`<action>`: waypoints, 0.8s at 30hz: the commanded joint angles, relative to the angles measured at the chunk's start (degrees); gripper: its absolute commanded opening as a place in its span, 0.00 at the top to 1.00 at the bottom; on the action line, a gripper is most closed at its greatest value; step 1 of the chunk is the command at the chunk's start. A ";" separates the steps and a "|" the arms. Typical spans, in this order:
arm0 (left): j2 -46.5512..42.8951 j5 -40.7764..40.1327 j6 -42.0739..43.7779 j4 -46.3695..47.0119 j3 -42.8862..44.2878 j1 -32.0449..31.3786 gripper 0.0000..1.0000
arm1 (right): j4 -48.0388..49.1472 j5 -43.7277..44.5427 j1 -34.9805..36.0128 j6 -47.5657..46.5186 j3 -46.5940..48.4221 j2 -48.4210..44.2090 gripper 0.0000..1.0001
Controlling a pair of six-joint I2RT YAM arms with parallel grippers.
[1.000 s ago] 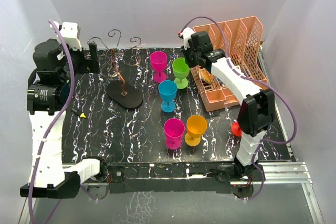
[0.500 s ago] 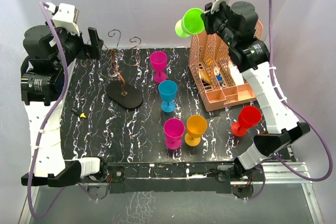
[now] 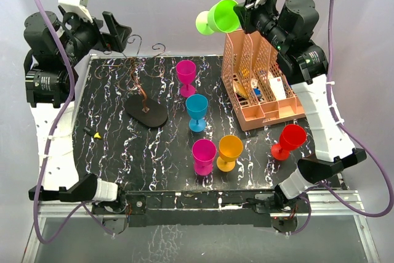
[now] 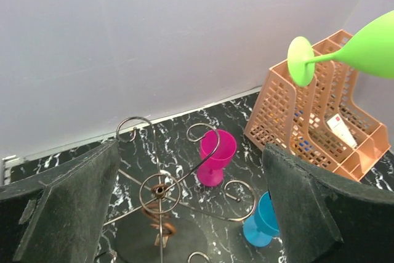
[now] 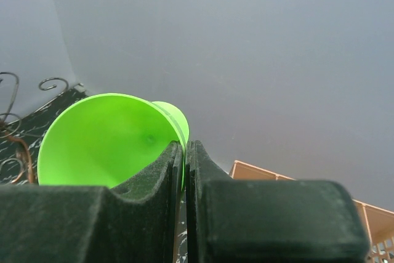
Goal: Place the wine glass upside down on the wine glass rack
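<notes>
The green wine glass (image 3: 218, 16) hangs high over the table's back edge, tipped on its side with its foot (image 4: 300, 61) pointing left. My right gripper (image 3: 245, 12) is shut on its rim; in the right wrist view the two pads pinch the bowl's wall (image 5: 104, 140). The wine glass rack stands at the back left, with a black disc base (image 3: 148, 114) and curled wire arms (image 4: 160, 190) on its post. My left gripper (image 3: 116, 32) hovers high to the left of the rack, open and empty, its fingers (image 4: 61, 207) framing the wire arms from above.
Upright on the table stand a pink glass (image 3: 186, 73), a blue one (image 3: 197, 110), a magenta one (image 3: 204, 155), an orange one (image 3: 229, 151) and a red one (image 3: 289, 140). A peach slotted organizer (image 3: 261, 84) fills the back right. A small yellow-black piece (image 3: 95, 133) lies at the left.
My right arm has lifted the green glass off the table and swung it up high, tipping it sideways. My left gripper has risen and turned beside the rack.
</notes>
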 commanded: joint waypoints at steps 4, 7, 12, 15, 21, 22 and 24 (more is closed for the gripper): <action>1.69 7.29 -8.19 9.32 1.07 0.21 0.03 | 1.12 -8.48 -0.08 3.22 5.87 1.24 0.92; 2.28 9.24 -11.64 11.51 0.86 0.06 0.04 | 0.55 -11.07 -0.08 4.79 8.51 2.44 0.92; 4.70 11.67 -16.62 11.56 3.42 -1.05 0.05 | 1.21 -12.76 -0.07 7.71 9.54 3.33 0.92; 6.12 11.37 -18.06 10.88 4.55 -2.75 0.06 | 1.48 -12.94 -0.05 8.34 9.25 2.84 0.92; 9.77 12.02 -19.70 10.73 4.92 -7.80 0.06 | 1.65 -12.70 -0.16 8.76 8.65 0.80 0.92; 10.54 12.44 -20.01 11.03 4.85 -8.63 0.06 | 1.65 -12.82 -0.16 8.87 8.23 0.31 0.92; 12.27 13.43 -21.22 11.92 4.77 -10.15 0.08 | 1.69 -13.51 -0.34 9.09 7.36 -0.51 0.92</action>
